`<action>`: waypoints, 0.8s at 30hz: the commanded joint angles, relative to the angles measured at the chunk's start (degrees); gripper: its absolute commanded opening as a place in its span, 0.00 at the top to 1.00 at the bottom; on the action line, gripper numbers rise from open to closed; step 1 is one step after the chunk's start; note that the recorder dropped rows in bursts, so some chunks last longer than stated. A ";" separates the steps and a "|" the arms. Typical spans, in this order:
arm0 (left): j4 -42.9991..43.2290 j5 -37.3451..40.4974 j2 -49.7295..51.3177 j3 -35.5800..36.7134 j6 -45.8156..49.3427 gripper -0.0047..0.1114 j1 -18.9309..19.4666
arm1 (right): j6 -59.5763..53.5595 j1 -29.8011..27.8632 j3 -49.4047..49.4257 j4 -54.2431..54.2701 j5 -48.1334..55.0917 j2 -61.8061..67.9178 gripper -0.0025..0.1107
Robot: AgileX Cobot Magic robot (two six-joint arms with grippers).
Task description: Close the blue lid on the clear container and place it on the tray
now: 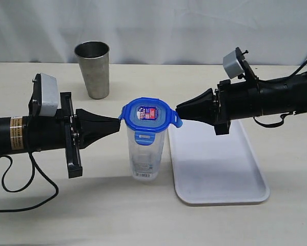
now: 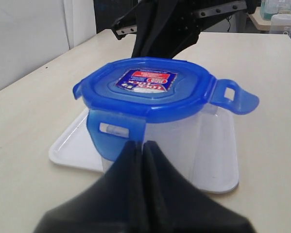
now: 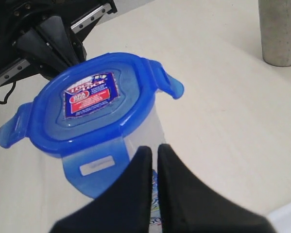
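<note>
Beside the tray point(image 1: 220, 171), on the table point(image 1: 117, 220), stands the clear pot point(image 1: 144, 159) with the blue lid point(image 1: 147, 114) on. Two clips point(image 1: 176, 122) stick out, so I think they need pushing down next. Both the left pincer point(image 1: 116, 123) and the right pincer point(image 1: 180, 110) are shut, holding nothing. A metal cup point(image 1: 93, 69) stands well behind, not blocking.

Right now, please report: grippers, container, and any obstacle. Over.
Left gripper, right gripper shut, tips at the lid from either side. Lid on container, side clips sticking out; container beside tray, not on it. Steel cup at back, no obstacle.
</note>
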 commanded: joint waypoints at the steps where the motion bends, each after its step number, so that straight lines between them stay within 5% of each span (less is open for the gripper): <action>1: -0.59 0.49 0.15 -0.16 -0.18 0.96 -0.46 | 0.19 0.12 0.30 -0.22 1.30 -0.02 0.94; 24: -5.28 2.94 0.15 -0.16 -0.18 0.96 -0.46 | -0.46 0.12 1.68 1.02 0.15 -0.12 0.94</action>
